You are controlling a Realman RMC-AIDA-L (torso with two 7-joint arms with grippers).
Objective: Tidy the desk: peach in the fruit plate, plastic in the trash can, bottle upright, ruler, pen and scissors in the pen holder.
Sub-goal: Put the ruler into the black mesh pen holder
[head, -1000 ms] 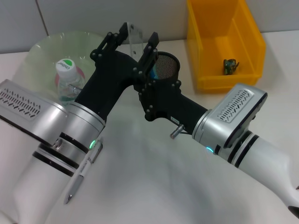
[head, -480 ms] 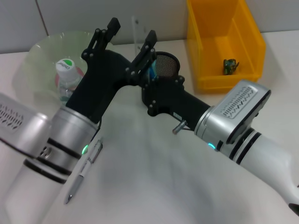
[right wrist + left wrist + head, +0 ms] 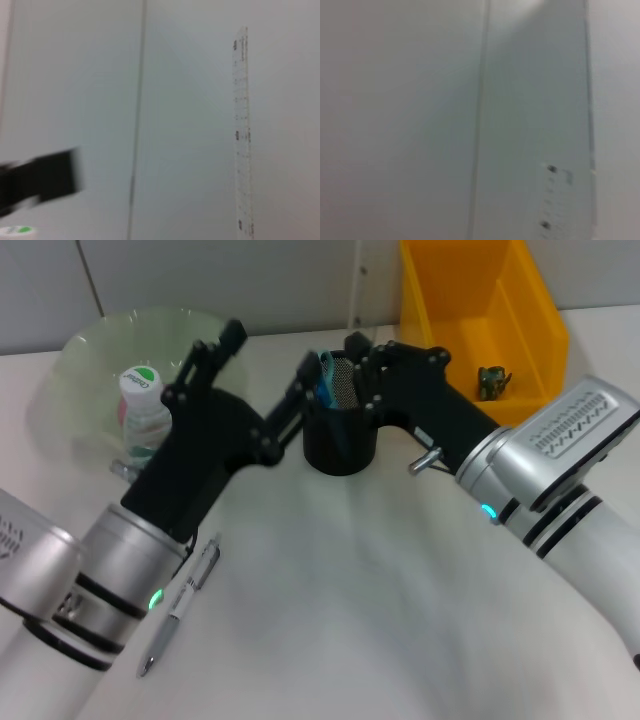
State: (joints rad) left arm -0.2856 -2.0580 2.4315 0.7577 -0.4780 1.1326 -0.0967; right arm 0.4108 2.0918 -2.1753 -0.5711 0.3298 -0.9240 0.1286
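Desk (image 3: 340, 620), white, seen from your head cam. Far left sits a pale green fruit plate (image 3: 75, 355) w/ a plastic bottle (image 3: 142, 415) standing upright on it, green-and-white cap up. Far right, a yellow bin (image 3: 480, 330) holds a small dark green scrap (image 3: 492, 380). Between them stands the black mesh pen holder (image 3: 340, 435), a blue handle (image 3: 325, 380) poking out of it.

Your left gripper (image 3: 265, 375) reaches in from the lower left; its fingers are spread wide, one near the plate's rim, the other just beside the holder, w/ nothing between them. Your right gripper (image 3: 352, 348) comes in from the right, right over the holder's far rim; it's nearly shut. A clear ruler (image 3: 355, 285) rises upright just above it, and shows as a thin graduated strip (image 3: 242, 135) in the right wrist cam.

Pen (image 3: 180, 605), silver, lies on the desk beside your left forearm, well apart from both grippers.
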